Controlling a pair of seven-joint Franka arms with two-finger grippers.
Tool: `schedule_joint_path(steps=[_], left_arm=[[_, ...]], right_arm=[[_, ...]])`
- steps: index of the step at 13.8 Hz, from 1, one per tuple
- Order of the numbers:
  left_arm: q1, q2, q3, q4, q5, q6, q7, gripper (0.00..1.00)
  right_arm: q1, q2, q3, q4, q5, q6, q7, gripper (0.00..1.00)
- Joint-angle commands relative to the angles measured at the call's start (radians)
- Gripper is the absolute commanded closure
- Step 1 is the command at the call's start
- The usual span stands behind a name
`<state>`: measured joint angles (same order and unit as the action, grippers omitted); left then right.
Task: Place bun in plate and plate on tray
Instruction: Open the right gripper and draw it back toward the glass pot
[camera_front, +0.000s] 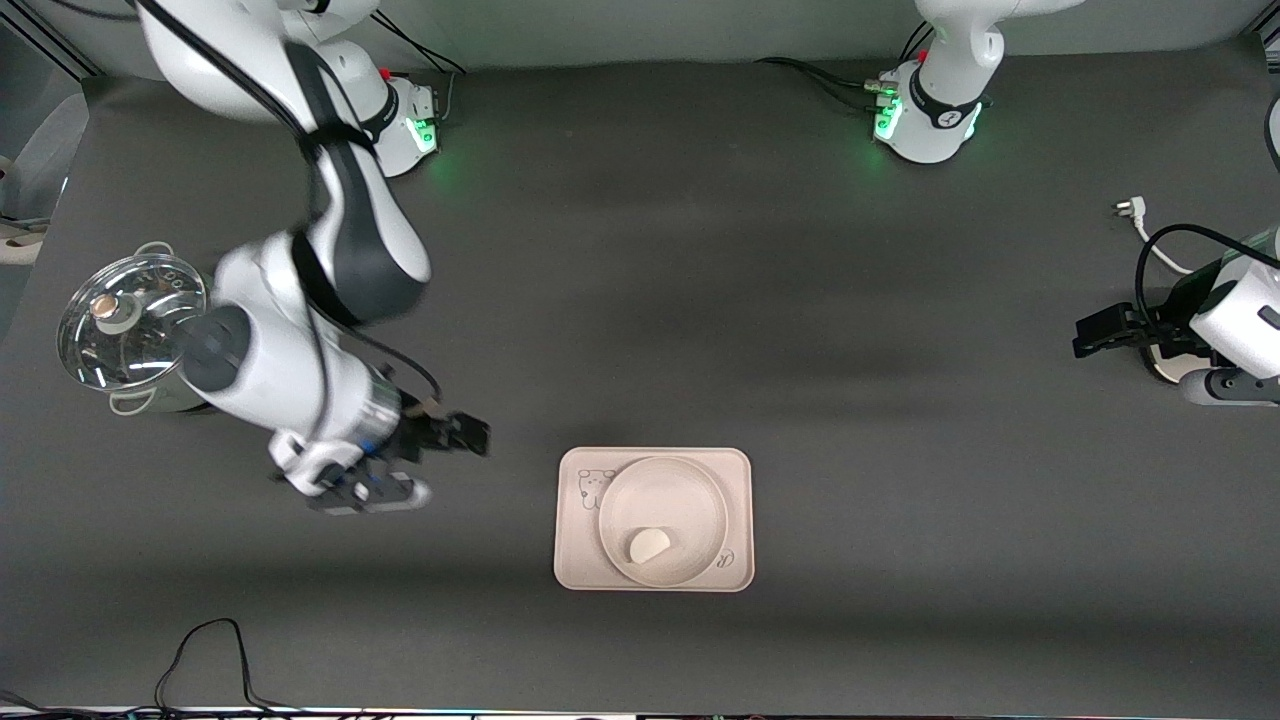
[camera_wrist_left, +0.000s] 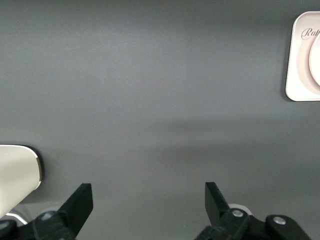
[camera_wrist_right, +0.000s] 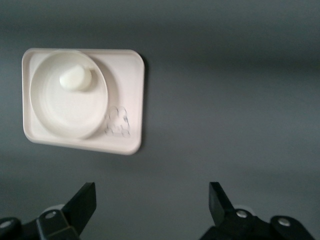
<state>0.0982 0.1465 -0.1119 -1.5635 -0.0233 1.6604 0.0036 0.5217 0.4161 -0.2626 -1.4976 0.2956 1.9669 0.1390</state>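
The bun (camera_front: 649, 545) — small, white, smooth, half-moon shaped — lay in the cream plate (camera_front: 690, 500), and the plate sat on the rectangular tray (camera_front: 575, 520) low in the centre of the front view, so both placements looked done. The right gripper (camera_front: 455, 437) hovered over bare table at lower left of that frame, jaws wide apart and holding nothing, apparently clear of the tray. The left gripper (camera_front: 1090, 335) waited at the right edge — also spread wide, empty.
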Motion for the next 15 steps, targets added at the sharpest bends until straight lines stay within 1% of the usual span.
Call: schedule_joint_path(steps=[1, 2, 3, 4, 6, 7, 8, 11, 15], left_arm=[[-0.009, -0.01, 0.008, -0.001, -0.01, 0.002, 0.016, 0.0], [-0.008, -0.009, 0.008, -0.001, -0.01, 0.002, 0.016, 0.0], [-0.008, -0.008, 0.008, -0.001, -0.01, 0.002, 0.016, 0.0], [-0.008, -0.008, 0.008, -0.001, -0.01, 0.004, 0.016, 0.0], [-0.006, -0.007, 0.008, -0.001, -0.01, 0.004, 0.016, 0.0], [-0.006, -0.007, 0.009, -0.001, -0.01, 0.004, 0.016, 0.0], [-0.006, -0.007, 0.009, -0.003, -0.01, 0.004, 0.016, 0.0], [-0.003, -0.002, 0.008, -0.003, -0.01, 0.004, 0.016, 0.0], [-0.003, -0.002, 0.009, -0.001, -0.01, 0.004, 0.016, 0.0]], right_arm=[[0.02, -0.229, -0.018, -0.234, -0.067, 0.014, -0.038, 0.0], [0.02, -0.259, -0.021, -0.245, -0.105, 0.006, -0.033, 0.0], [0.017, -0.281, -0.029, -0.242, -0.142, -0.034, -0.038, 0.0], [0.017, -0.298, -0.046, -0.236, -0.165, -0.055, -0.039, 0.0], [0.017, -0.325, -0.081, -0.216, -0.182, -0.107, -0.041, 0.0], [0.017, -0.33, -0.107, -0.199, -0.212, -0.127, -0.045, 0.0], [0.017, -0.335, -0.113, -0.178, -0.237, -0.143, -0.045, 0.0], [0.011, -0.335, -0.116, -0.13, -0.242, -0.161, -0.038, 0.0], [-0.015, -0.335, -0.118, -0.127, -0.245, -0.16, -0.047, 0.0]])
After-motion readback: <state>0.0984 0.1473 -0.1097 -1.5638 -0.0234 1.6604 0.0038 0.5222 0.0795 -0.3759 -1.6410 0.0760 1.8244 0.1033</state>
